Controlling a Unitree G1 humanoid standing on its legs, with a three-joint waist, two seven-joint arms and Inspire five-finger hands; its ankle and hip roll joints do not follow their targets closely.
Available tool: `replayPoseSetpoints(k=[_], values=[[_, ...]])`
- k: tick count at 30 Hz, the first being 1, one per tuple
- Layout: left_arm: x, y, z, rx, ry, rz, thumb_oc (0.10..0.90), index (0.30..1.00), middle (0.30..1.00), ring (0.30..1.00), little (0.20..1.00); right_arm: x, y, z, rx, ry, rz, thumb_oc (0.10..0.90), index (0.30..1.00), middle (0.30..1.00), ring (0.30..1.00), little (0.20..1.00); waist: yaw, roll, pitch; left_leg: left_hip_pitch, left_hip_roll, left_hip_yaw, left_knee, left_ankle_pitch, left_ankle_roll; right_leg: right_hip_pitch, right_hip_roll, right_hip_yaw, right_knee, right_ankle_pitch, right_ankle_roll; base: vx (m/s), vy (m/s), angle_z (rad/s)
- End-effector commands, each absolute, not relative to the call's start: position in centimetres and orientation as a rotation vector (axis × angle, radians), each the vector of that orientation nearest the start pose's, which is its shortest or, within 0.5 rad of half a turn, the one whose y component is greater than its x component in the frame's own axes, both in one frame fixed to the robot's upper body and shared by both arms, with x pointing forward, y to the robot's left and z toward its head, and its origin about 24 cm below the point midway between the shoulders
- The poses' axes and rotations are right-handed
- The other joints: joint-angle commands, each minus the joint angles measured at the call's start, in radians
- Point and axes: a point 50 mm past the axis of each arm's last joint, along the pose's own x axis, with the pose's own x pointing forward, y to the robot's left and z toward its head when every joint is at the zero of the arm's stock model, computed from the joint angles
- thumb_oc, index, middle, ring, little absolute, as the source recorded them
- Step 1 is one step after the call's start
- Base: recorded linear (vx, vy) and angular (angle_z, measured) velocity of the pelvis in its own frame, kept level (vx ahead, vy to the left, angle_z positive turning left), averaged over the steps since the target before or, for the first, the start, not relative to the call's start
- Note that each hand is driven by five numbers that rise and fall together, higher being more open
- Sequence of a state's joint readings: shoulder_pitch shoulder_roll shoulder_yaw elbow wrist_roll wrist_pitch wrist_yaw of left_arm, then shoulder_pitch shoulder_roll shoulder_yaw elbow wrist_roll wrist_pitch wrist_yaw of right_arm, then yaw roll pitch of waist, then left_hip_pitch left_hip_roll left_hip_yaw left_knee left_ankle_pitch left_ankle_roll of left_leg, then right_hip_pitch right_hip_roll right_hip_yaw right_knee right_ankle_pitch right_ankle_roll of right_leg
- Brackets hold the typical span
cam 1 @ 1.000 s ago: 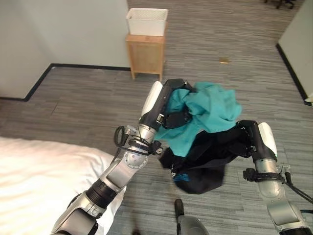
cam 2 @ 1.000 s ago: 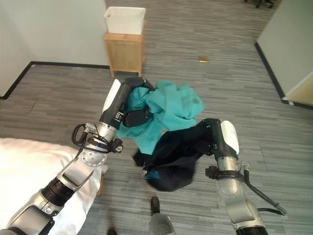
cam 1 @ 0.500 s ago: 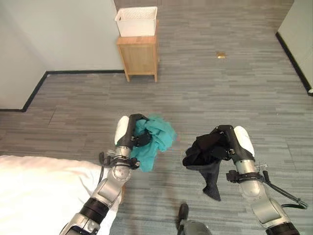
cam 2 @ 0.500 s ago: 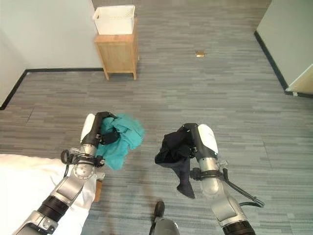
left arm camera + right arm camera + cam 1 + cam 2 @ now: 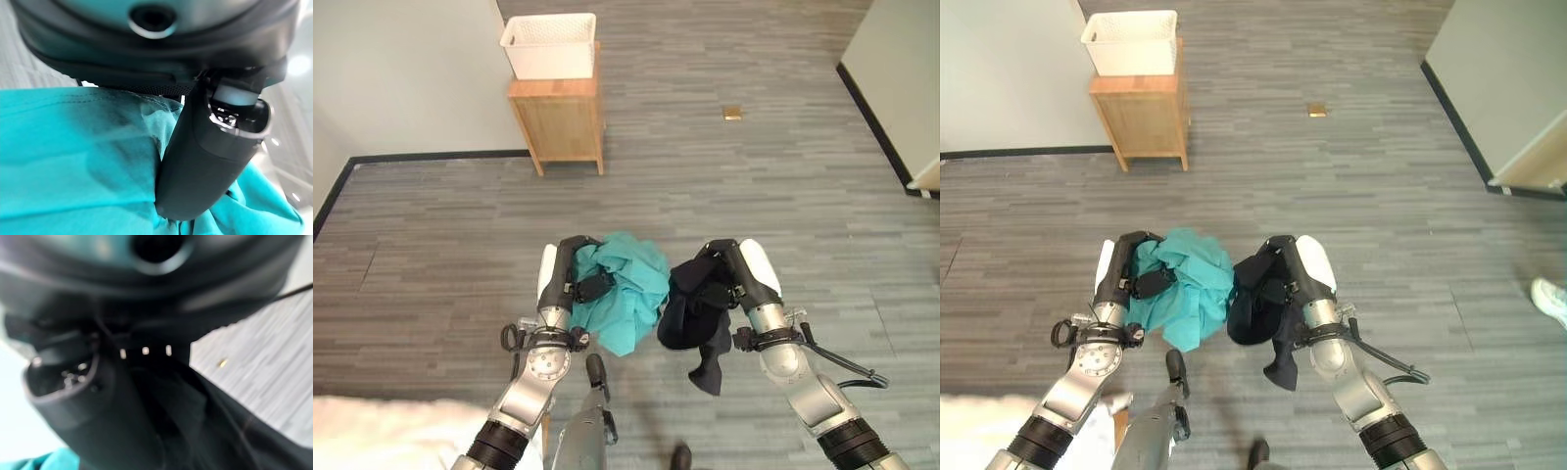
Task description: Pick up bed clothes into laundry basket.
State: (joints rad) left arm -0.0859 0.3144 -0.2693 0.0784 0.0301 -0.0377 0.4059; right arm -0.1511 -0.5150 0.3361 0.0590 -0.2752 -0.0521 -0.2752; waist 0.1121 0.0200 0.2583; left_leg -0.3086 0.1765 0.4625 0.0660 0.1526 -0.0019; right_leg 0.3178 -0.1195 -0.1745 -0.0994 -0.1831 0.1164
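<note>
My left hand (image 5: pixel 570 282) is shut on a bunched teal garment (image 5: pixel 626 290), held above the grey floor; its thumb (image 5: pixel 205 161) presses into the teal cloth (image 5: pixel 73 161) in the left wrist view. My right hand (image 5: pixel 729 279) is shut on a black garment (image 5: pixel 695 313), whose loose end hangs down below the hand. The two bundles hang side by side and almost touch. The black cloth (image 5: pixel 205 431) lies under the right hand's thumb (image 5: pixel 83 401). A white laundry basket (image 5: pixel 550 45) stands on a small wooden cabinet (image 5: pixel 558 119) at the far left, well away from both hands.
A pale wall with a dark skirting runs behind the cabinet on the left. White bedding (image 5: pixel 372 436) shows at the lower left corner. A small tan object (image 5: pixel 732 113) lies on the floor far ahead. A person's shoe (image 5: pixel 1549 297) shows at the right edge.
The view has swung, so the bed has slid mostly out of sight. Both hands have come closer together, and the teal and black bundles now hang nearly touching.
</note>
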Motion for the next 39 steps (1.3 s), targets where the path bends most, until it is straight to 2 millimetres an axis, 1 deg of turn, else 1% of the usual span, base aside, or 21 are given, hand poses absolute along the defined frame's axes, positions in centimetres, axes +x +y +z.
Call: replayPoseSetpoints(k=[1, 3, 4, 5, 7, 8, 9, 11, 13, 15, 20, 24, 26, 28, 30, 32, 33, 34, 36, 37, 39], values=[[27.2, 16.3, 10.6, 0.3, -0.376, 0.176, 0.4, 0.3, 0.3, 0.3, 0.3, 28.9, -15.7, 14.0, -0.722, -0.551, 0.003, 0.4, 0.3, 0.3, 0.3, 0.3, 0.08, -0.058, -0.112, 0.025, -0.037, 0.016, -0.122, 0.055, -0.012, 0.095, 0.064, -0.039, 0.13, -0.038, 0.038, 0.58, 0.018, -0.32], [27.3, 15.8, 10.3, 0.29, -0.359, 0.154, 0.4, 0.3, 0.3, 0.3, 0.3, 28.7, -15.5, 13.4, -0.713, -0.531, -0.005, 0.4, 0.3, 0.3, 0.3, 0.3, 0.081, -0.093, -0.108, 0.073, -0.097, 0.032, -0.111, 0.009, 0.033, 0.034, 0.007, -0.055, 0.342, 0.142, 0.138, 0.55, 0.07, 0.08], [27.4, 15.6, 10.3, 0.295, -0.359, 0.14, 0.4, 0.3, 0.3, 0.3, 0.3, 28.7, -15.5, 13.4, -0.712, -0.532, -0.017, 0.4, 0.3, 0.3, 0.3, 0.3, 0.062, -0.089, -0.1, 0.103, -0.101, 0.03, -0.1, -0.02, 0.045, -0.029, 0.0, -0.047, 0.491, 0.26, 0.145, 0.58, 0.087, 0.55], [27.7, 15.4, 10.5, 0.311, -0.369, 0.14, 0.4, 0.3, 0.3, 0.3, 0.3, 28.7, -15.5, 13.5, -0.723, -0.539, -0.025, 0.4, 0.3, 0.3, 0.3, 0.3, 0.033, -0.074, -0.094, 0.154, -0.103, 0.022, -0.107, -0.048, 0.057, -0.098, -0.021, -0.045, 0.59, 0.313, 0.145, 0.58, 0.106, 0.79], [28.2, 15.1, 11.1, 0.339, -0.391, 0.136, 0.4, 0.3, 0.3, 0.3, 0.3, 28.6, -15.5, 13.7, -0.72, -0.544, -0.035, 0.4, 0.3, 0.3, 0.3, 0.3, -0.023, -0.033, -0.082, 0.248, -0.108, -0.002, -0.134, -0.093, 0.063, -0.215, -0.085, -0.085, 0.702, 0.314, 0.145, 0.46, 0.12, 0.82], [28.2, 15.0, 11.1, 0.338, -0.391, 0.136, 0.4, 0.3, 0.3, 0.3, 0.3, 28.6, -15.5, 13.7, -0.72, -0.544, -0.035, 0.4, 0.3, 0.3, 0.3, 0.3, -0.023, -0.032, -0.082, 0.247, -0.107, -0.003, -0.134, -0.092, 0.063, -0.215, -0.085, -0.085, 0.701, 0.315, 0.145, 0.64, 0.078, 0.55], [28.5, 14.6, 11.7, 0.343, -0.417, 0.124, 0.4, 0.3, 0.3, 0.3, 0.3, 28.5, -15.8, 14.0, -0.715, -0.551, -0.048, 0.4, 0.3, 0.3, 0.3, 0.3, -0.079, -0.007, -0.066, 0.328, -0.124, -0.054, -0.147, -0.137, 0.055, -0.31, -0.132, -0.105, 0.67, 0.228, 0.12, 0.62, 0.022, 0.27], [28.6, 14.3, 11.8, 0.353, -0.427, 0.106, 0.4, 0.3, 0.3, 0.3, 0.3, 28.2, -16.1, 13.9, -0.708, -0.547, -0.057, 0.4, 0.3, 0.3, 0.3, 0.3, -0.125, 0.011, -0.053, 0.374, -0.124, -0.08, -0.152, -0.156, 0.044, -0.373, -0.126, -0.125, 0.596, 0.178, 0.086, 0.61, -0.053, 0.35], [28.6, 14.0, 11.5, 0.364, -0.418, 0.088, 0.4, 0.3, 0.3, 0.3, 0.3, 27.8, -16.5, 13.6, -0.704, -0.529, -0.067, 0.4, 0.3, 0.3, 0.3, 0.3, -0.17, 0.008, -0.056, 0.427, -0.134, -0.124, -0.153, -0.202, 0.027, -0.403, -0.105, -0.117, 0.484, 0.133, 0.064, 0.54, -0.144, 1.02], [28.5, 13.9, 11.1, 0.368, -0.405, 0.079, 0.4, 0.3, 0.3, 0.3, 0.3, 27.5, -16.6, 13.2, -0.699, -0.515, -0.064, 0.4, 0.3, 0.3, 0.3, 0.3, -0.2, -0.002, -0.062, 0.471, -0.148, -0.147, -0.153, -0.236, 0.014, -0.435, -0.069, -0.093, 0.324, 0.15, 0.053, 0.51, -0.166, 0.9], [28.5, 14.8, 10.3, 0.4, -0.364, 0.103, 0.4, 0.3, 0.3, 0.3, 0.3, 27.1, -16.1, 12.2, -0.701, -0.486, -0.032, 0.4, 0.3, 0.3, 0.3, 0.3, -0.238, -0.012, -0.066, 0.605, -0.158, -0.176, -0.153, -0.334, -0.022, -0.544, -0.052, -0.193, 0.106, 0.263, 0.076, 0.47, -0.141, 0.24], [28.6, 14.0, 9.3, 0.407, -0.334, 0.075, 0.4, 0.3, 0.3, 0.3, 0.3, 26.3, -16.6, 10.8, -0.718, -0.426, -0.027, 0.4, 0.3, 0.3, 0.3, 0.3, -0.275, -0.01, -0.087, 0.695, -0.157, -0.259, -0.127, -0.411, -0.028, -0.524, -0.019, -0.09, 0.085, 0.282, 0.06, 0.46, -0.133, 0.25], [28.5, 13.5, 9.0, 0.392, -0.32, 0.06, 0.4, 0.3, 0.3, 0.3, 0.3, 26.1, -16.9, 10.7, -0.719, -0.418, -0.028, 0.4, 0.3, 0.3, 0.3, 0.3, -0.278, 0.001, -0.087, 0.69, -0.14, -0.272, -0.054, -0.403, -0.043, -0.493, -0.012, -0.095, 0.084, 0.282, 0.049, 0.28, -0.123, 0.58], [28.6, 13.0, 8.6, 0.368, -0.302, 0.046, 0.4, 0.3, 0.3, 0.3, 0.3, 26.1, -17.2, 10.7, -0.71, -0.415, -0.036, 0.4, 0.3, 0.3, 0.3, 0.3, -0.267, 0.011, -0.08, 0.609, -0.081, -0.272, 0.216, -0.286, -0.1, -0.397, 0.014, -0.127, 0.044, 0.269, 0.008, 0.35, -0.281, 0.64], [28.3, 13.1, 8.8, 0.345, -0.307, 0.051, 0.4, 0.3, 0.3, 0.3, 0.3, 26.1, -17.1, 11.6, -0.699, -0.457, -0.044, 0.4, 0.3, 0.3, 0.3, 0.3, -0.223, -0.022, -0.046, 0.44, -0.027, -0.269, 0.633, -0.143, -0.149, -0.277, 0.03, -0.145, 0.017, 0.206, -0.059, 0.4, -0.36, 0.38], [28.2, 13.3, 8.9, 0.339, -0.31, 0.064, 0.4, 0.3, 0.3, 0.3, 0.3, 26.2, -17.0, 11.8, -0.698, -0.468, -0.045, 0.4, 0.3, 0.3, 0.3, 0.3, -0.2, -0.048, -0.033, 0.356, -0.035, -0.26, 0.714, -0.143, -0.144, -0.248, 0.018, -0.14, 0.012, 0.193, -0.069, 0.35, -0.202, -0.25], [28.2, 13.3, 8.8, 0.331, -0.305, 0.067, 0.4, 0.3, 0.3, 0.3, 0.3, 26.4, -16.8, 11.9, -0.704, -0.469, -0.032, 0.4, 0.3, 0.3, 0.3, 0.3, -0.174, -0.076, -0.019, 0.253, -0.02, -0.221, 0.715, -0.163, -0.131, -0.209, -0.007, -0.121, 0.012, 0.173, -0.069, 0.35, -0.11, -0.37], [28.2, 13.3, 8.8, 0.332, -0.306, 0.067, 0.4, 0.3, 0.3, 0.3, 0.3, 26.4, -16.8, 11.9, -0.703, -0.469, -0.033, 0.4, 0.3, 0.3, 0.3, 0.3, -0.169, -0.071, -0.02, 0.249, -0.011, -0.218, 0.727, -0.173, -0.131, -0.212, 0.0, -0.116, 0.012, 0.17, -0.069, 0.45, 0.026, -0.26], [28.1, 13.5, 8.8, 0.332, -0.308, 0.076, 0.4, 0.3, 0.3, 0.3, 0.3, 26.4, -16.5, 11.6, -0.709, -0.464, -0.016, 0.4, 0.3, 0.3, 0.3, 0.3, -0.136, -0.048, -0.022, 0.205, -0.025, -0.212, 0.423, -0.211, -0.093, -0.177, 0.015, -0.086, 0.012, 0.132, -0.041, 0.39, 0.125, -0.32], [28.1, 13.5, 8.8, 0.332, -0.308, 0.077, 0.4, 0.3, 0.3, 0.3, 0.3, 26.4, -16.5, 11.6, -0.709, -0.464, -0.015, 0.4, 0.3, 0.3, 0.3, 0.3, -0.135, -0.053, -0.023, 0.21, -0.033, -0.207, 0.407, -0.2, -0.09, -0.18, 0.009, -0.085, 0.012, 0.136, -0.04, 0.31, 0.121, -0.23], [28.0, 13.6, 8.7, 0.341, -0.309, 0.083, 0.4, 0.3, 0.3, 0.3, 0.3, 26.4, -16.4, 11.5, -0.726, -0.466, -0.009, 0.4, 0.3, 0.3, 0.3, 0.3, -0.109, -0.03, -0.039, 0.192, -0.049, -0.198, 0.125, -0.139, -0.087, -0.138, 0.03, -0.071, 0.012, 0.098, -0.022, 0.47, 0.14, -0.36]])
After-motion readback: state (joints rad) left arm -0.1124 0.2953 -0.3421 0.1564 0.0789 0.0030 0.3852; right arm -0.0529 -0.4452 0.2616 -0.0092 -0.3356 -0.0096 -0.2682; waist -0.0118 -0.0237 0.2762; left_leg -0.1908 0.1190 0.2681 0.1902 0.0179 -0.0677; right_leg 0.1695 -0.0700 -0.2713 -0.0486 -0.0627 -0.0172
